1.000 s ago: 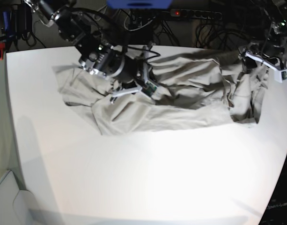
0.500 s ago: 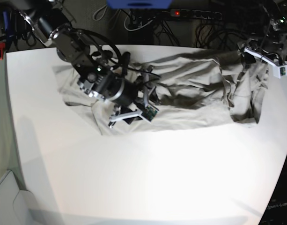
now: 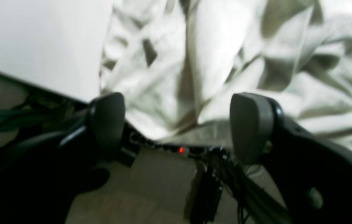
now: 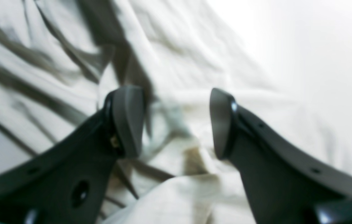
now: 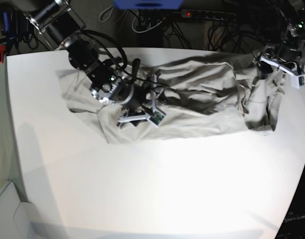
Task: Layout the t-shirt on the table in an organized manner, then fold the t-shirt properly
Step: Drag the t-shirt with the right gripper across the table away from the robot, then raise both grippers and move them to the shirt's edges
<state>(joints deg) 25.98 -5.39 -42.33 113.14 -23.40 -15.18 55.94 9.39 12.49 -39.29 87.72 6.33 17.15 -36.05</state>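
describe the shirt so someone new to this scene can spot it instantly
Start at the large matte white table that fills the base view. Across its far half sprawls the plain grey-beige cloth t-shirt, wrinkled and bunched, one end draped toward the table's edge by the left hand. It is the only soft, creased item there; everything else is hard black robot arm or cabling.

Behind the desk's far edge: a dark floor strewn with tangled black cables (image 5: 192,30). A black power strip (image 5: 204,15) with a lit red switch lies among them, running along the top of the base view. A blue object (image 5: 147,4) sits at the top centre, cut off by the frame. Bright, even light falls from above. A pale surface (image 5: 0,209) shows at the lower left corner.
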